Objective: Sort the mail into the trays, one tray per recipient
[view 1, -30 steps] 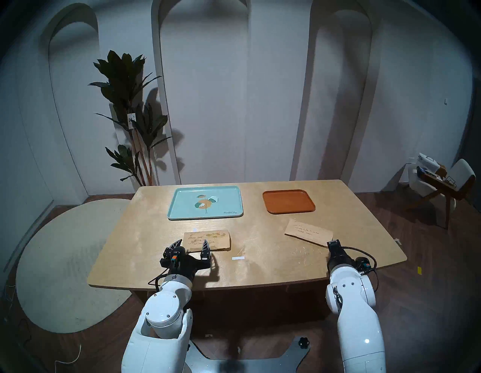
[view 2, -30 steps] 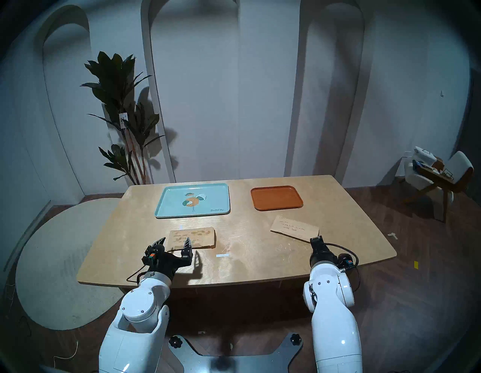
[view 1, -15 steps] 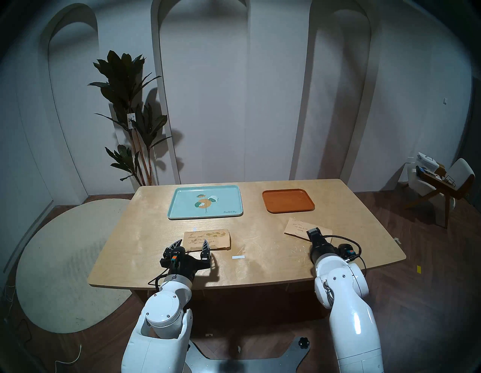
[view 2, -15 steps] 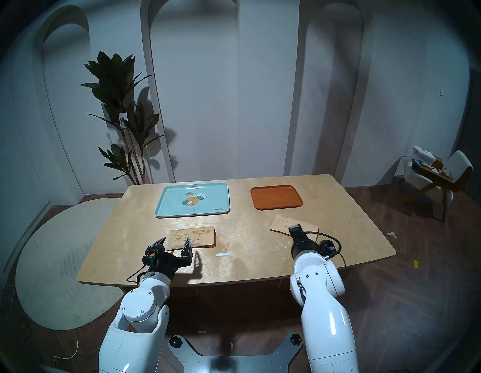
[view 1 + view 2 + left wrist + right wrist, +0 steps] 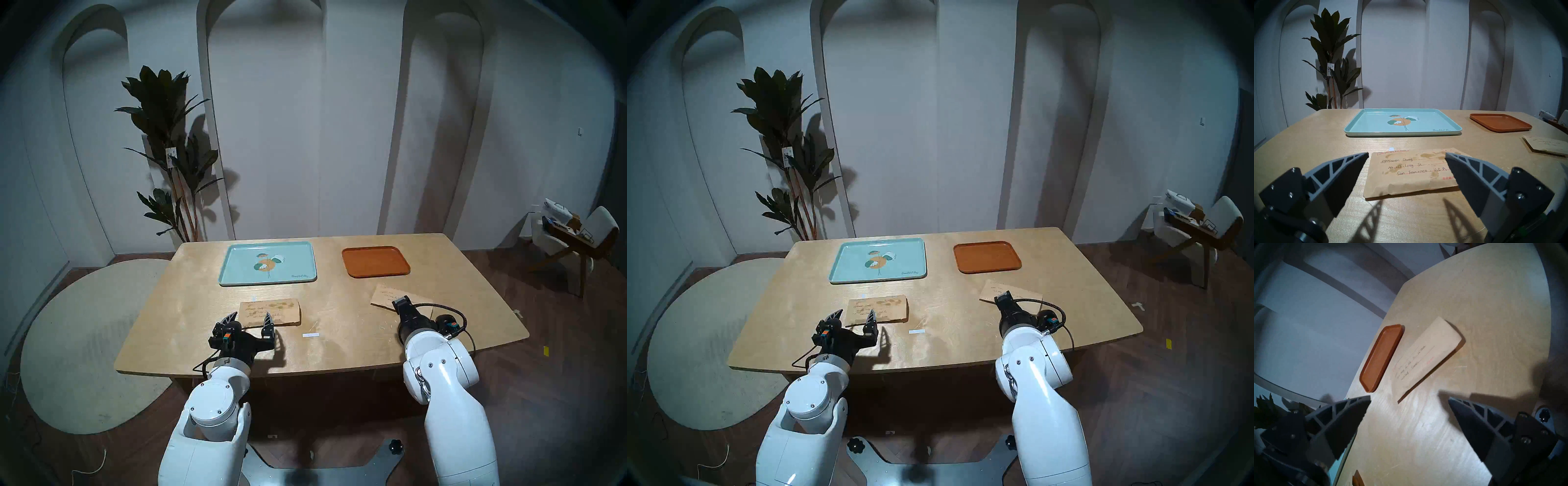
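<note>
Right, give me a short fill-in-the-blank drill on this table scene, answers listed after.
1. The stained envelope is addressed to Mr. Steven ____.
2. The plain envelope lies nearest the ____ tray.
3. Both the left gripper and the right gripper are ____.
4. The leaf print is on the ____ tray.

Answers: Chung; orange-brown; open; mint-teal

Head pair high, facing table (image 5: 203,305), wrist views low, sharing orange tray (image 5: 1500,122).
</note>
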### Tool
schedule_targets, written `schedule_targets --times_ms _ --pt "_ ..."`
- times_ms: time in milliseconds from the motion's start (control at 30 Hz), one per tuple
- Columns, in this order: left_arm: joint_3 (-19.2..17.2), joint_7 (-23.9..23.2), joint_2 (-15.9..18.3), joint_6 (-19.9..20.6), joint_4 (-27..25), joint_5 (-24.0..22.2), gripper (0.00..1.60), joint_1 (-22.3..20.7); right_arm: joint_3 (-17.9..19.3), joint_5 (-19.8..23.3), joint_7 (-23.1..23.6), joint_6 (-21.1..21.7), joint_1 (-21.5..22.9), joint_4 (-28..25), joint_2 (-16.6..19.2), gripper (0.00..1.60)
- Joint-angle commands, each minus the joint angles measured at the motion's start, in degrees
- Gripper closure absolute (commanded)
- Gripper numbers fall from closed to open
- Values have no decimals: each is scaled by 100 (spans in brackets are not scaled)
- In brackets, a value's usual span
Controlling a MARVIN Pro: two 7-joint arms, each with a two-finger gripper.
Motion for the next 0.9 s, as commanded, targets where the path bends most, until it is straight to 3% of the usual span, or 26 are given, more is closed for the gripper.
schedule_targets --times_ms 0,867 --pt "4 10 -4 -23 -126 11 0 -29 252 44 85 -78 321 163 79 0" --pt "4 11 -4 -22 -128 12 0 -28 470 253 269 -169 975 1318 226 0"
